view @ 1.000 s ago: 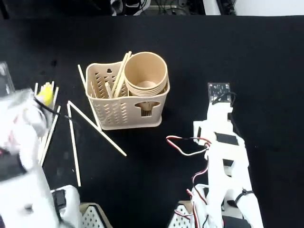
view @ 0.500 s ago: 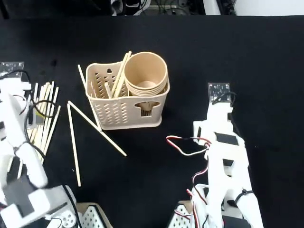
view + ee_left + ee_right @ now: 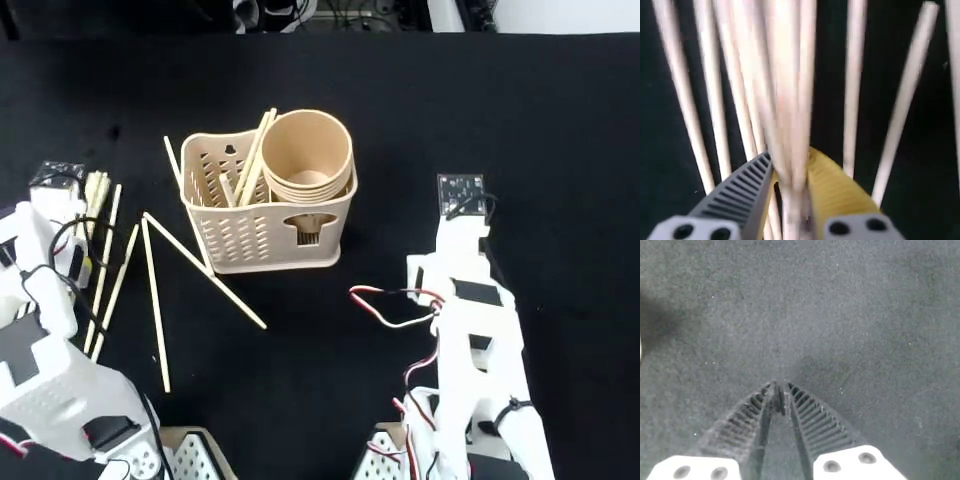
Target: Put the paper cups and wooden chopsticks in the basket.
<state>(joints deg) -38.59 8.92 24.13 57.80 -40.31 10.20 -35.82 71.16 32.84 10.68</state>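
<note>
Left claw (image 3: 789,157) pinched narrow on a bundle of chopsticks (image 3: 790,75) between its jaws; next, lift clear, swing across to the basket (image 3: 240,245).

Looking down past the right gripper (image 3: 778,390) onto a black, finely speckled cloth (image 3: 865,315). 2 dark ridged fingers (image 3: 812,417) pressed together at the tips, widening back toward 2 white mounts (image 3: 850,465) with screw holes. Pale sliver (image 3: 641,347) at the frame's edge, too little to identify.
</note>
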